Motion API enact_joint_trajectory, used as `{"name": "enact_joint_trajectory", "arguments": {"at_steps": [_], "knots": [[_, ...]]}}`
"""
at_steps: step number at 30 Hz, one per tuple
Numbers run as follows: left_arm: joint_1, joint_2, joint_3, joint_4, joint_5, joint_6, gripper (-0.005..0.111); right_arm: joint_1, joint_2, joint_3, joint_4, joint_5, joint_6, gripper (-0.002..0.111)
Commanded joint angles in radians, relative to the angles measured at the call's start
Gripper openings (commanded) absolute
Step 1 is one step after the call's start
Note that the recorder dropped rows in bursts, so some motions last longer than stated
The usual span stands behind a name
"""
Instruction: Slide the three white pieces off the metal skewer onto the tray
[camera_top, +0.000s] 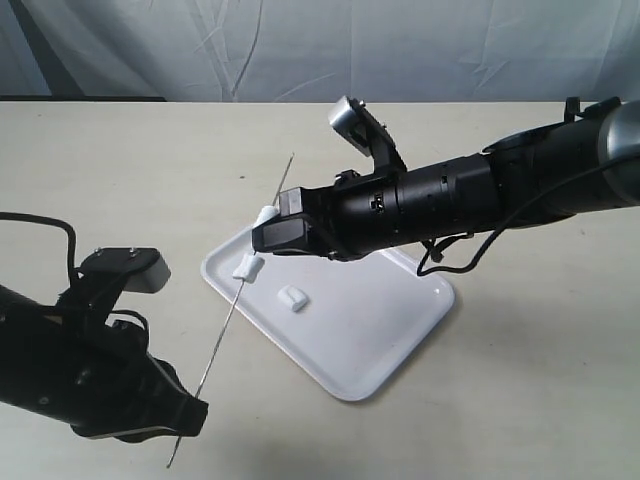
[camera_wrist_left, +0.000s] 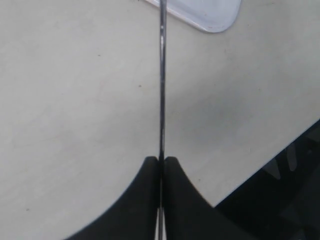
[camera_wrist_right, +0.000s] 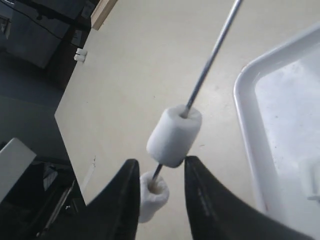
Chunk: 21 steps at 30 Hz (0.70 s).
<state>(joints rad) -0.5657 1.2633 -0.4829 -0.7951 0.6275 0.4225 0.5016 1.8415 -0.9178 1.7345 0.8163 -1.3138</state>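
Matte beige tabletop (camera_top: 120, 170), glossy round-cornered tray (camera_top: 380, 340). Thin metal skewer (camera_top: 225, 335) pinched by left gripper (camera_top: 195, 412). Right gripper (camera_wrist_right: 161, 161) parted astride it, beside spongy white piece (camera_wrist_right: 174, 136).

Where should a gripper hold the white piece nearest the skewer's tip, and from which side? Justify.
The piece is a short cylinder threaded end to end on the skewer, so both flat ends are blocked. Pinch its curved sides, jaws straddling the skewer, coming crosswise from the tray side.
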Motion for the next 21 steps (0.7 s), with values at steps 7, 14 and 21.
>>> {"name": "enact_joint_trajectory", "arguments": {"at_steps": [7, 14, 21], "knots": [[-0.005, 0.000, -0.005, -0.001, 0.006, 0.007, 0.000, -0.002, -0.002, -0.005, 0.010, -0.040, -0.015, 0.047], [-0.005, 0.000, -0.005, -0.001, 0.008, 0.007, 0.000, -0.002, -0.002, -0.023, 0.010, -0.064, -0.013, 0.047], [-0.034, 0.000, -0.005, -0.004, -0.023, 0.008, 0.000, -0.002, -0.002, -0.047, 0.010, -0.064, 0.020, 0.047]]}}
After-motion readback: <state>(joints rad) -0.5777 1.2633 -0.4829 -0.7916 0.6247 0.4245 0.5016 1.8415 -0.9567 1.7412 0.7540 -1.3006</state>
